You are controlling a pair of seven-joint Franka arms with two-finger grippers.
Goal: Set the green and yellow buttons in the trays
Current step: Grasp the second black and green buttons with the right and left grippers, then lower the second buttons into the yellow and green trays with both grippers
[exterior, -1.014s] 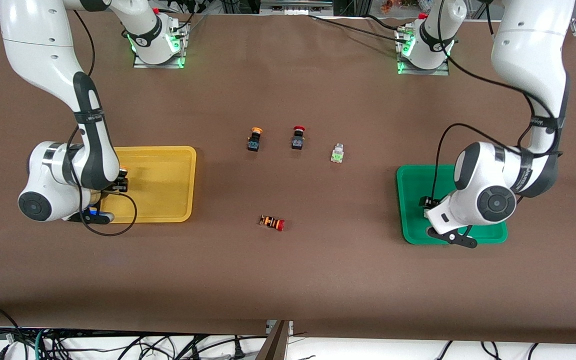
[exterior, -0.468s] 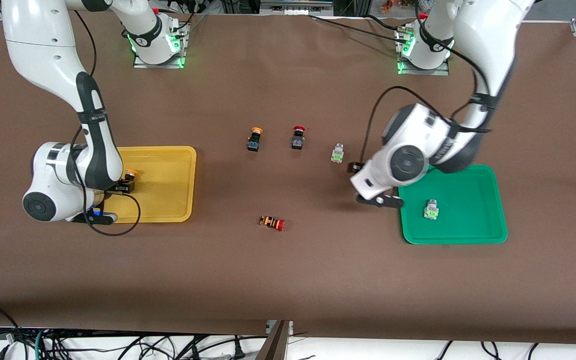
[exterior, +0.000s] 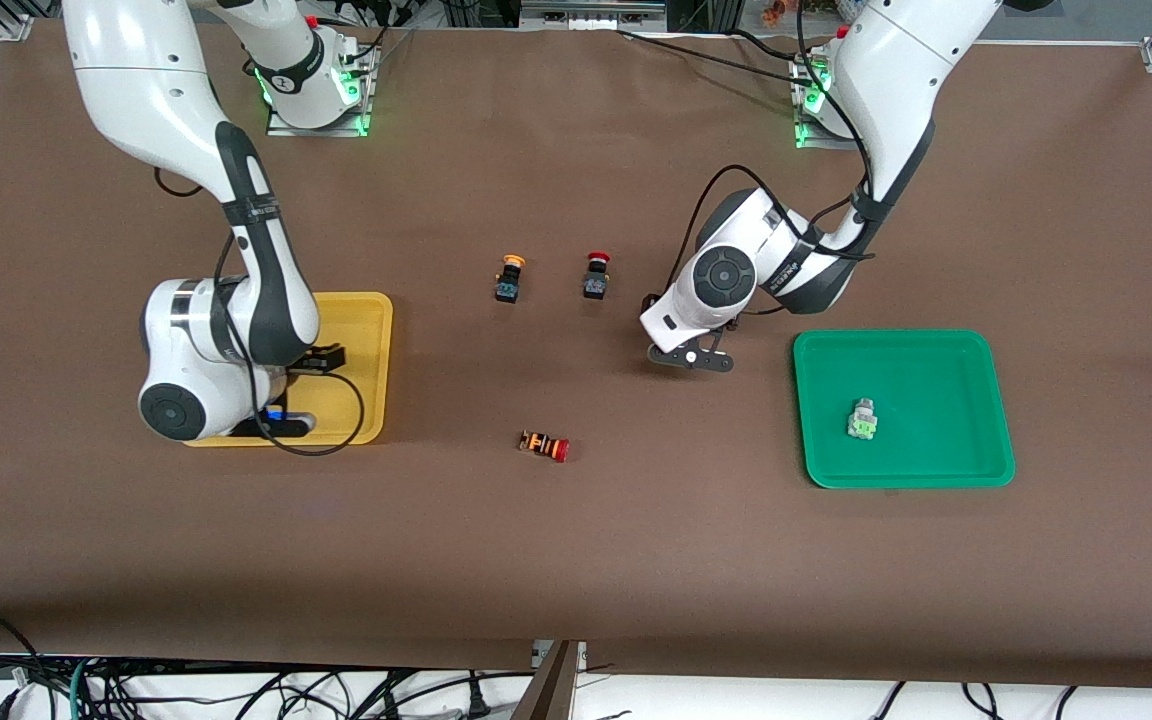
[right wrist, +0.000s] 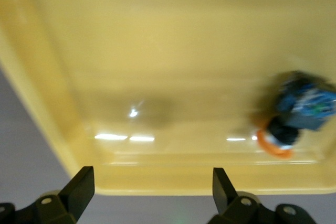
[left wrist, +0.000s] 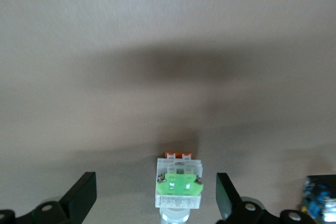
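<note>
One green button [exterior: 863, 418] lies in the green tray [exterior: 976, 450]. Another green button [left wrist: 178, 190] sits on the table between the spread fingers of my left gripper [left wrist: 155, 198], which is open and not touching it. In the front view that hand [exterior: 654, 303] hides this button. A yellow button [right wrist: 294, 114] lies on its side in the yellow tray [right wrist: 157, 51]. My right gripper [right wrist: 152, 187] is open and empty over that tray's rim [exterior: 371, 310]. The right arm covers this button in the front view. A second yellow button [exterior: 510, 277] stands mid-table.
A black button with a red cap [exterior: 595, 275] stands beside the yellow one, toward the left arm's end. A striped button with a red cap [exterior: 544, 445] lies nearer the front camera. Cables trail from both wrists.
My left arm left the green tray, where a green button now lies, and swung over the green button on the table. My right gripper opened, let go of the yellow button and shifted toward mid-table.
</note>
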